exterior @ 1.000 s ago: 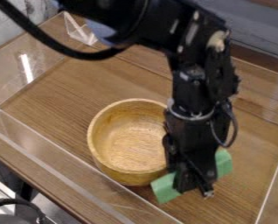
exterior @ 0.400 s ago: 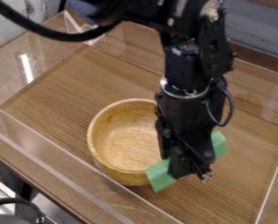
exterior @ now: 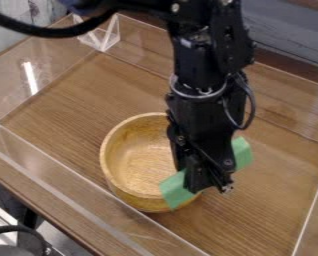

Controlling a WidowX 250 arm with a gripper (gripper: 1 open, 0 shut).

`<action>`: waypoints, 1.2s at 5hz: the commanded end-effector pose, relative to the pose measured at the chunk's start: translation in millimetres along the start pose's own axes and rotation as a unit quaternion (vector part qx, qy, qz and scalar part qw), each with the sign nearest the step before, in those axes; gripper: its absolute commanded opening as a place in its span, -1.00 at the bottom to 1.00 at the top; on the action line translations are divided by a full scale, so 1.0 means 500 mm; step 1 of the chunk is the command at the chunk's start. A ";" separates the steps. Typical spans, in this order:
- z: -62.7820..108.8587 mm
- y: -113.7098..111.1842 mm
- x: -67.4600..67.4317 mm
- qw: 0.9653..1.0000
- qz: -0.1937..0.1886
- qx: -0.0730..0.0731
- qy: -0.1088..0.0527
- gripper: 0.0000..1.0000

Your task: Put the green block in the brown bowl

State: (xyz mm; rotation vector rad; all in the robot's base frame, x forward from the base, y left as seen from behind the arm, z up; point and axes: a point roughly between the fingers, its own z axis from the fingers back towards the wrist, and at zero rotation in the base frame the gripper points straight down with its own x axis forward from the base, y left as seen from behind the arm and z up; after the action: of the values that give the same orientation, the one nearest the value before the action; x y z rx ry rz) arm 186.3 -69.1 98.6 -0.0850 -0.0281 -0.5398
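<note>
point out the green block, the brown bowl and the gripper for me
green block (exterior: 179, 190), camera view, on its lower left end below the gripper
brown bowl (exterior: 122, 145), camera view, on the left part of its thick rim
gripper (exterior: 206, 181), camera view, between its fingertips, shut on the green block

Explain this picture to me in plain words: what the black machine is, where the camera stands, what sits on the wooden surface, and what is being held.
The black machine is a robot arm. Its lower end is a gripper, a two-fingered clamp that here points down. There is one view, from a camera looking down at an angle from in front of the wooden table, which has clear walls around it. On the table sits a round brown bowl, which looks empty. The gripper is shut on a green block, a small bar held slanted in the air over the bowl's right rim. The block is not yet in the bowl.
</note>
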 end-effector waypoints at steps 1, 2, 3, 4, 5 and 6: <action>0.019 -0.010 0.005 1.000 0.000 0.006 -0.021 -1.00; 0.022 -0.017 0.004 1.000 -0.001 0.006 -0.023 -1.00; 0.025 -0.024 0.003 1.000 -0.002 0.006 -0.025 -1.00; 0.031 -0.024 0.001 1.000 0.001 0.003 -0.025 -1.00; 0.037 -0.023 0.000 1.000 0.004 0.000 -0.026 -1.00; 0.044 -0.021 0.000 1.000 0.007 -0.001 -0.027 -1.00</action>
State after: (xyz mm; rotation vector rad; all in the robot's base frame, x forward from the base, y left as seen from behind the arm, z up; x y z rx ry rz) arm 171.4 -74.1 108.4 -0.0967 -0.0175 -0.5287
